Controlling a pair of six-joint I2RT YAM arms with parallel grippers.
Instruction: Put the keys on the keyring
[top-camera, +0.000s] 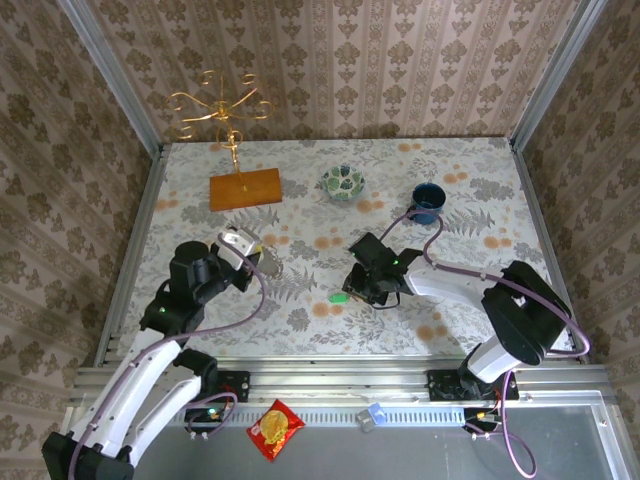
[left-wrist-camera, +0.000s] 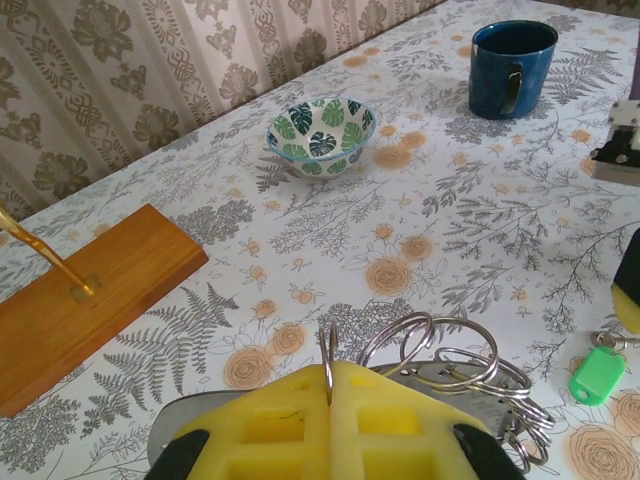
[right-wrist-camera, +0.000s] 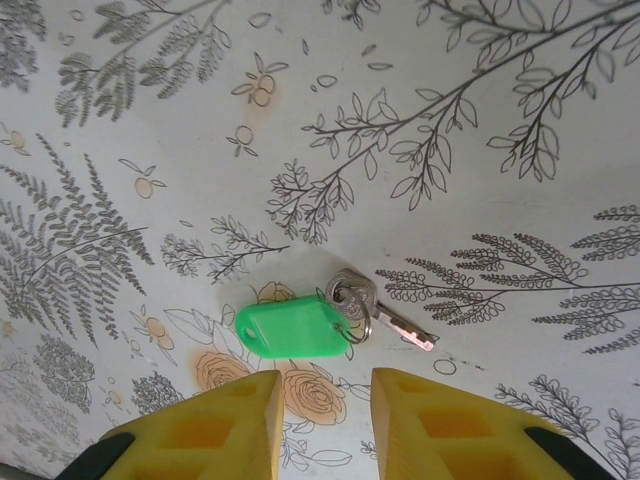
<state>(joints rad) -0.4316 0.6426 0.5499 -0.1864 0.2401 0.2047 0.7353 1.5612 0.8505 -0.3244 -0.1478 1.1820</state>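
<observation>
A red-and-yellow snack packet (top-camera: 276, 430) lies on the grey ledge in front of the arm bases, off the desk (top-camera: 200, 215).

On the left, the left tool (left-wrist-camera: 330, 382) has its yellow pads pressed together, pinching one thin upright ring of the keyring (left-wrist-camera: 450, 372). The keyring is a bunch of silvery loops that hangs from the pads, well above the desk.

To the right of it lies the key (right-wrist-camera: 392, 324), flat on the desk, joined by a small ring to a bright green tag (right-wrist-camera: 285, 328). The tag is to the key's left in the right wrist view. The right tool (right-wrist-camera: 325, 400) hangs just over it with its yellow fingers spread and touches neither the key nor the tag. From above, the tag sits just left of that tool, well apart from the keyring.

Farther back, a wooden slab (top-camera: 245, 188) lies on the left, a gold rod rising from it into a gold wire stand (top-camera: 218, 105). A leaf-patterned bowl (top-camera: 343, 182) sits near the middle. A blue mug (top-camera: 428, 203) stands upright to the right.
</observation>
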